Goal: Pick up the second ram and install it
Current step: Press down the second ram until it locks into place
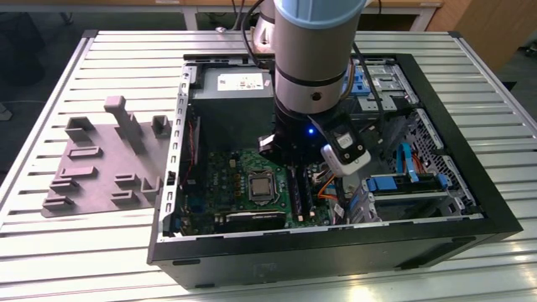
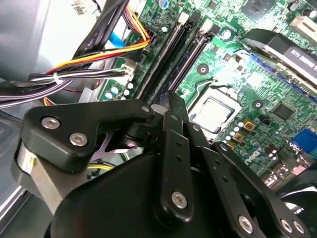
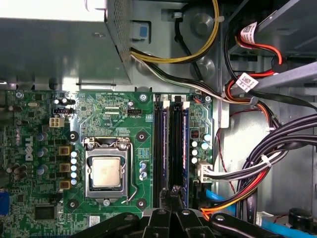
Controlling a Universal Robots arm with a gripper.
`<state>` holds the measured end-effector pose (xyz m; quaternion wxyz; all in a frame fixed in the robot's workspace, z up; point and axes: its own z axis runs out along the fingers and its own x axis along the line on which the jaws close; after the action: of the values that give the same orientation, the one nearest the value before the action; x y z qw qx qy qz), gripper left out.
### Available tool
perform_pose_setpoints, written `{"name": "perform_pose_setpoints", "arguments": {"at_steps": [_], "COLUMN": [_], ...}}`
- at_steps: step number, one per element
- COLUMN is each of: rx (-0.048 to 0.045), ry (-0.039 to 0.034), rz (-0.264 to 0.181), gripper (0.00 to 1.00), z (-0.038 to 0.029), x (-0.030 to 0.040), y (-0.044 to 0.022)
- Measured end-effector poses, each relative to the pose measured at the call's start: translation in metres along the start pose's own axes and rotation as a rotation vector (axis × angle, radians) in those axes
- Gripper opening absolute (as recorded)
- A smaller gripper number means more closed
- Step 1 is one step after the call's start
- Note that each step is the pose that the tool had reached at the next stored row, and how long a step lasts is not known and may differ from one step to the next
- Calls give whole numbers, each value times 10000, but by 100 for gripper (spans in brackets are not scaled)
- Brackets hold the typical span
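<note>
Black gripper [image 3: 172,191] links were seen closest in both wrist views, with the fingertips [image 2: 172,101] drawn narrow, almost together. The tips were held low over the long black slots [image 3: 159,148] of the green board [image 3: 124,119], at one end of those slots. A thin dark strip, taken to be the second ram [image 3: 174,148], was seen standing along a slot, running away from the fingertips. Whether it was being pinched or only touched could not be told. A square silver chip [image 3: 106,173] in its metal frame was seen just beside the slots. Bundles of black, red and yellow wires [image 3: 267,163] were seen on the other side of the slots. A grey power-supply box [image 3: 54,49] was placed past the far edge of the board.

In the exterior view, the arm [image 1: 315,56] was pointed straight down into the open computer case [image 1: 336,245]. A white camera [image 1: 346,151] was fixed at its wrist. A grey plastic tray [image 1: 100,163] with raised blocks was laid on the ribbed table [image 1: 84,251], just beside the case on the exterior view's left.
</note>
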<state>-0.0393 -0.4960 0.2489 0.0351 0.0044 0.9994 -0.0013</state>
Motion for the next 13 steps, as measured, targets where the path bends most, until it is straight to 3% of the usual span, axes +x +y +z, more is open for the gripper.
{"name": "perform_pose_setpoints", "arguments": {"at_steps": [13], "rx": [1], "ry": [0], "rz": [0], "gripper": [11], "z": [6], "x": [0], "y": [-87]}}
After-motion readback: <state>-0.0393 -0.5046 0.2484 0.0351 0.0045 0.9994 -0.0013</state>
